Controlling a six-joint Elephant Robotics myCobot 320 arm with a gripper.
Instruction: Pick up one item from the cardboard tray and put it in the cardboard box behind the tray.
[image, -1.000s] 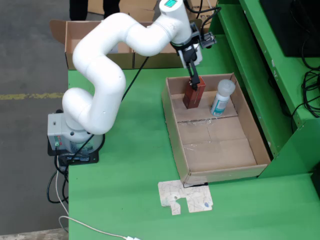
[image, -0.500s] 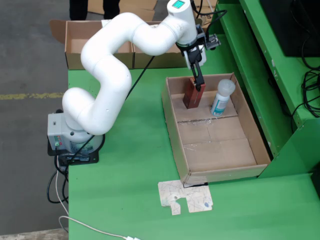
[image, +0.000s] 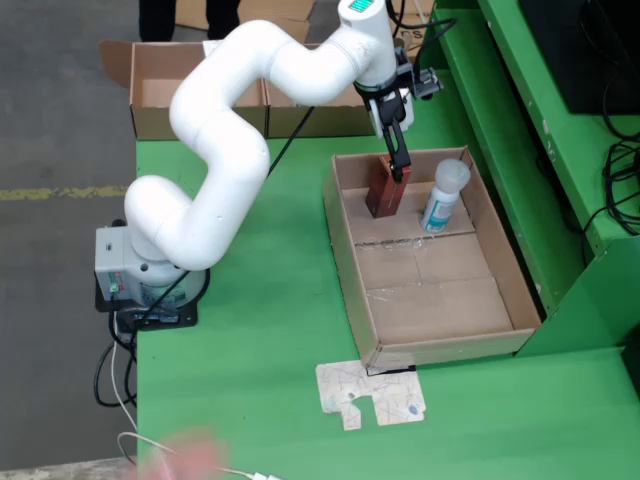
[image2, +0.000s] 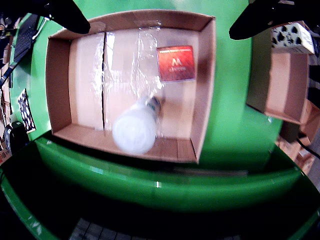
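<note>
Cardboard made up both containers on the green table (image: 260, 330). The tray (image: 350, 262) lay open-topped, its long side running away from the fixed camera, and held two things at its far end: a red box (image: 381, 195) standing upright near the far left corner and a white bottle (image: 443, 196) with a blue label standing just beside it to the right, the two apart. The rest of the tray floor was bare cardboard under clear tape. In the wrist view the red box (image2: 175, 63) showed its top face with pale print, and the bottle (image2: 136, 129) appeared as a blurred white cap close to the tray's near wall (image2: 130, 145).

Behind the tray stood a brown box (image: 165, 85) with its flaps open, at the table's far edge; a white box with black patterning showed inside it. In the wrist view a corner of it (image2: 282, 82) lay to the right of the tray.

Above the red box hung the gripper (image: 400, 168), its dark fingers pointing down, their tips in front of the box's upper edge in the fixed view. In the wrist view the two fingers (image2: 67, 15) sat wide apart at the top corners, with nothing between them, the red box and bottle both lying free below.

A flat printed card (image: 371, 393) lay on the table in front of the tray.
</note>
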